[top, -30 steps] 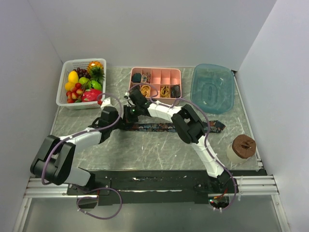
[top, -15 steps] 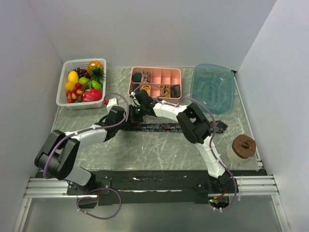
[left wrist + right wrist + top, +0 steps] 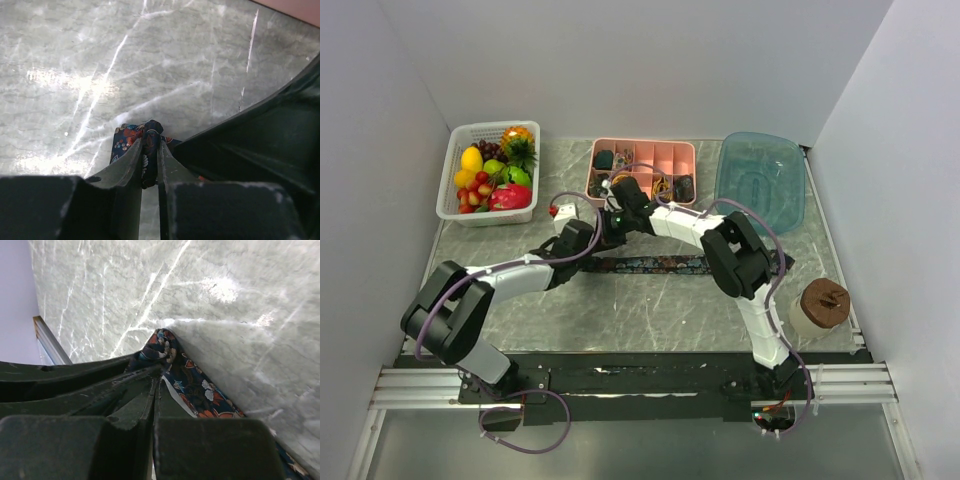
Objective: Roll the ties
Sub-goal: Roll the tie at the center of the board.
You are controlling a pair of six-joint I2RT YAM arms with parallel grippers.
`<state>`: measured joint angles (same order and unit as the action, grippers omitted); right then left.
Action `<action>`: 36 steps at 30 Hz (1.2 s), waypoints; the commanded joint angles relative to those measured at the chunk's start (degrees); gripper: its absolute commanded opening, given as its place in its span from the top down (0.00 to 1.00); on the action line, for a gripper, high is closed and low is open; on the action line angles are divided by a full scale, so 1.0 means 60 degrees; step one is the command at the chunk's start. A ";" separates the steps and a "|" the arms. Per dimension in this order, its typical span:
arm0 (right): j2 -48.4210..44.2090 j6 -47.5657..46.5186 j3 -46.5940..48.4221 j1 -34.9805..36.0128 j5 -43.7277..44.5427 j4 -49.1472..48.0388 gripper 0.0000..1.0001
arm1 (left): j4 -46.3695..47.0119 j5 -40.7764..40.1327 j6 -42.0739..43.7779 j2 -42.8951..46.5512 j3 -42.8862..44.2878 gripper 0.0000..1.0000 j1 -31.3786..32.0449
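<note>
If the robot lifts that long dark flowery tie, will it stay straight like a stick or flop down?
Probably flop: the long dark navy paisley fabric necktie bunches into folds where the left gripper pinches it. It lies thin and flat on the grey marble table, so it is likely light. Lying flat, it seems unlikely to roll away.

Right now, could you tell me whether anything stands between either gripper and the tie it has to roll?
Nothing visible does. The left gripper is shut on the bunched end of the tie, and the right gripper is shut on nothing visible. The rest of the tie lies stretched out on the table, and no other object lies against it.
</note>
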<state>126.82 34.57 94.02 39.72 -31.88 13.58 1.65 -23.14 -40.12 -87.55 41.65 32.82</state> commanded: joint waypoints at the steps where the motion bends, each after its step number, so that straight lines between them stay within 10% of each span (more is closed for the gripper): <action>1: -0.0761 -0.0224 -0.0245 -0.0190 0.0157 -0.0067 1.00 | -0.0231 -0.0319 -0.0154 -0.0145 0.0368 0.72 0.0214; 8: -0.0995 -0.0356 -0.0464 -0.0336 0.0216 0.0006 1.00 | -0.0114 -0.0377 -0.0213 -0.0028 0.0280 0.56 0.0404; 36: -0.1874 -0.0707 -0.2119 -0.0454 -0.1162 -0.1296 1.00 | 0.1790 0.0692 -0.0272 0.1071 -0.0847 0.61 0.0668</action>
<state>120.31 31.38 82.56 37.34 -36.29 9.47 7.77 -21.23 -41.08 -83.46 36.95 36.47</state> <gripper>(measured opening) 0.005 0.414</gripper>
